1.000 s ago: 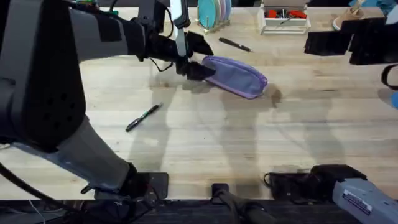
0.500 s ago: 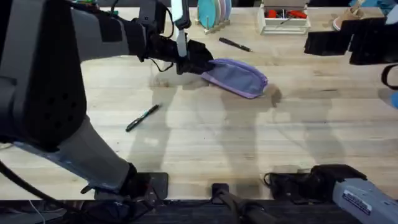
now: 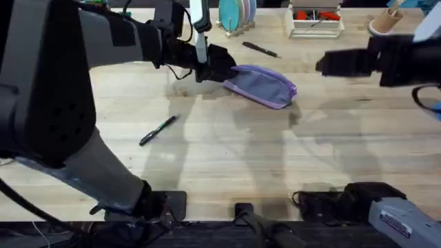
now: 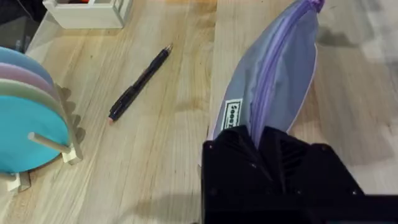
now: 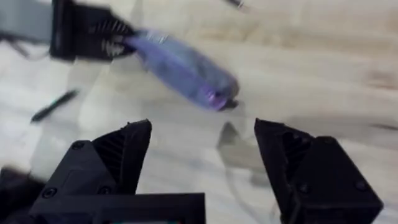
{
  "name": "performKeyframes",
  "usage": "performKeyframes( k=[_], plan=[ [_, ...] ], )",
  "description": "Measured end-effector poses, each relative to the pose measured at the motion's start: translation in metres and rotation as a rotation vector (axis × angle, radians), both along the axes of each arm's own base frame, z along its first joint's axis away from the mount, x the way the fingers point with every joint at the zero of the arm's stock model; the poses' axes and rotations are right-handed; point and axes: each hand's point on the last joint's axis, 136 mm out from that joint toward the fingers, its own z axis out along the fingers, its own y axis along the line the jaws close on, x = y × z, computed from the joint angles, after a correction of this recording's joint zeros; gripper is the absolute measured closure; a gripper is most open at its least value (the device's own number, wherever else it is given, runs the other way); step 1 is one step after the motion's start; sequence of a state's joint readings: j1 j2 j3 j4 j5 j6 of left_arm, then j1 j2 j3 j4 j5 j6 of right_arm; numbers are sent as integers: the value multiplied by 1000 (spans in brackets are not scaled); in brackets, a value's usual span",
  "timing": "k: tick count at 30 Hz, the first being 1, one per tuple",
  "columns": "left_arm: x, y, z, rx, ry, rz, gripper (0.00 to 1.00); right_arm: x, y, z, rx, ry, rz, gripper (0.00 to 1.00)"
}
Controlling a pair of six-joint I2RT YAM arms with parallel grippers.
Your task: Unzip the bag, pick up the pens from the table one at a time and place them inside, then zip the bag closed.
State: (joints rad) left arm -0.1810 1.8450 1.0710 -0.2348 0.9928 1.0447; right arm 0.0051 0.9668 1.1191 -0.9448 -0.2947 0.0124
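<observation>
The lavender bag [image 3: 265, 84] lies on the table [image 3: 227, 158] at the back middle, zipper up. My left gripper [image 3: 213, 65] is shut on the bag's left end; in the left wrist view the bag [image 4: 273, 87] runs away from the black fingers [image 4: 249, 155]. One black pen [image 3: 260, 49] lies behind the bag, also seen as pen [image 4: 140, 84]. Another pen [image 3: 158, 129] lies in front, to the left. My right gripper [image 3: 325, 64] hovers open to the right of the bag, and from it I see the bag [image 5: 186, 68] beyond the gripper [image 5: 202, 134].
A white rack [image 3: 315, 21] with red-and-white tools stands at the back edge. A rack of coloured plates [image 3: 234, 14] stands left of it, close to the left gripper. A cup [image 3: 384, 24] sits at the back right. Bare tabletop spreads across the front.
The right arm has swung left toward the bag's right end. The left gripper took hold of the bag's left end a second ago and has kept still since.
</observation>
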Motion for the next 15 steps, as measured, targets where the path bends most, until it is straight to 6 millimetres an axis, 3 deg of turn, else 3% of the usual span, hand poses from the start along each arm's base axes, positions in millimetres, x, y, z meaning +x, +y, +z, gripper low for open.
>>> performKeyframes(
  k=[6, 15],
  plan=[
    [0, 0, 0, 0, 0, 0, 958, -19, 10, -10, -5, 57, 110, 6],
    [0, 0, 0, 0, 0, 0, 958, -10, 9, -4, -67, -24, 179, 5]
  ],
)
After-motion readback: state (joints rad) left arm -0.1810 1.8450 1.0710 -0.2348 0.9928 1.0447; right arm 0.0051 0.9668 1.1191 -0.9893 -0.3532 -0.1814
